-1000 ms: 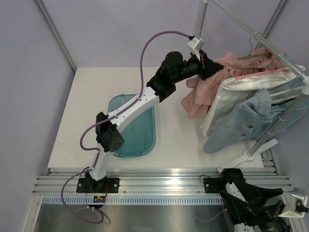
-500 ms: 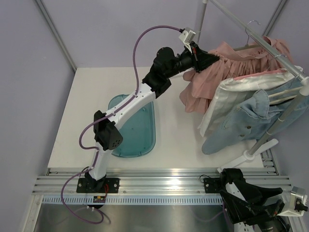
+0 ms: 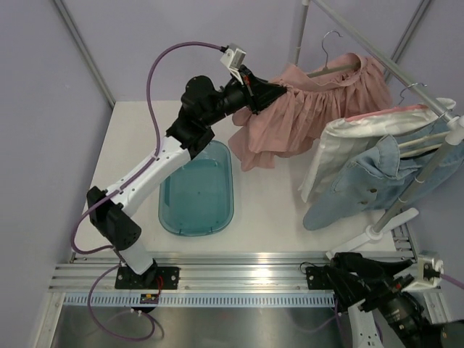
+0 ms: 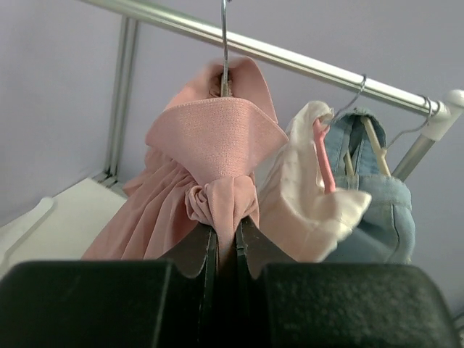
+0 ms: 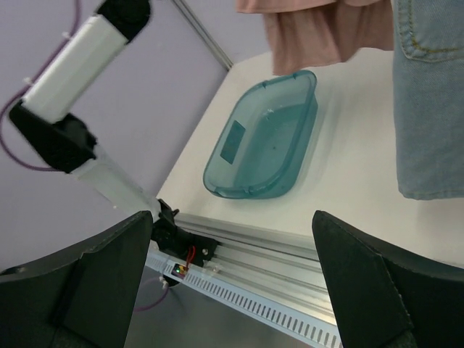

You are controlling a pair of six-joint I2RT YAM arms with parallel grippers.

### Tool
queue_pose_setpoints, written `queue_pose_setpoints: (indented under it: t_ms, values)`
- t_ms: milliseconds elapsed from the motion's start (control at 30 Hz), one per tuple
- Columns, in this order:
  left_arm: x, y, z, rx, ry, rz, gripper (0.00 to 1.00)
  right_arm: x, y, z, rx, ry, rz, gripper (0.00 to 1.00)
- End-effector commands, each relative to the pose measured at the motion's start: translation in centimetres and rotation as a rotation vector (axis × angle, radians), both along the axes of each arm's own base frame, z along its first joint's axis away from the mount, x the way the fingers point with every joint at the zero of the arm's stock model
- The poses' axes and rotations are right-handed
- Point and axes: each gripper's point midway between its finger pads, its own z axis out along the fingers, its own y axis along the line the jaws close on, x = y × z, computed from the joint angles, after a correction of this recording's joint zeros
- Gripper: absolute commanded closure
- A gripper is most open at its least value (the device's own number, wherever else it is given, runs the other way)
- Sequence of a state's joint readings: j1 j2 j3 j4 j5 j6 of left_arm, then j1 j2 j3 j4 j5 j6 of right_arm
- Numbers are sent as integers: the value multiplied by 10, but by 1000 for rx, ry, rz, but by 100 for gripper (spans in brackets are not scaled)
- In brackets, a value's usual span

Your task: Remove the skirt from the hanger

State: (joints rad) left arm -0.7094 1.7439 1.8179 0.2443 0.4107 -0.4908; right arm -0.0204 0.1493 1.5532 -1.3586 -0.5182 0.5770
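The pink skirt (image 3: 312, 101) hangs from a hanger whose wire hook (image 3: 330, 36) stands up near the rail (image 3: 406, 69). Whether the hook sits on the rail I cannot tell. My left gripper (image 3: 272, 90) is shut on a bunched fold at the skirt's left end, high above the table. In the left wrist view the jaws (image 4: 226, 228) pinch a twist of the pink skirt (image 4: 217, 138), with the hook wire (image 4: 224, 36) straight above. My right gripper (image 5: 232, 217) is open and holds nothing, high at the near edge.
A cream garment (image 3: 341, 145) and a denim one (image 3: 384, 177) hang on the rail to the right of the skirt. A teal bin (image 3: 197, 190) lies on the table under the left arm. The rack's foot (image 3: 377, 228) stands at the front right.
My left gripper has moved left with the skirt in it. The skirt and its hanger have slid left, away from the cream and denim garments. The right gripper stays open.
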Motion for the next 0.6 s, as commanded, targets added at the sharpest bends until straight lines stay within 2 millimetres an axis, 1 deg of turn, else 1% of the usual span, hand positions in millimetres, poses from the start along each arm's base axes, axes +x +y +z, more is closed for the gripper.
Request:
queue_pose_setpoints:
  t_ms: [0,33,67,100,167,200,267,300,367,400,467,500,533,567]
  values:
    - [-36,56,66,-95,-179,72,100,18,3,-54,-59,299,37,1]
    - [-36,58,51,-19,-170,90,100,24,6,-58,-57,322,61,0]
    - [-46,70,50,5,-178,108,100,30,8,-53,-60,299,75,1]
    - [-49,77,43,38,-189,130,100,33,10,-52,-61,296,88,1]
    - [-62,91,38,23,-217,145,100,45,13,-50,-66,299,110,1]
    - [-70,103,29,25,-217,155,100,49,13,-49,-84,291,111,1]
    - [-72,114,19,44,-195,176,100,60,10,-42,-104,288,96,0]
    - [-79,118,7,91,-163,169,100,62,10,-38,-105,278,97,1]
    - [-85,126,-9,134,-91,174,100,69,13,-25,-100,255,105,1]
    - [-97,135,-30,165,-6,171,100,71,14,-20,-100,247,108,1]
    - [-111,144,-49,146,62,162,100,80,15,-4,-84,227,109,2]
    - [-131,157,-42,87,75,151,100,86,15,3,-75,225,107,2]
    - [-136,158,-69,105,130,136,100,90,17,13,-70,194,115,4]
    - [-145,161,-76,98,146,118,100,93,19,18,-51,198,122,5]
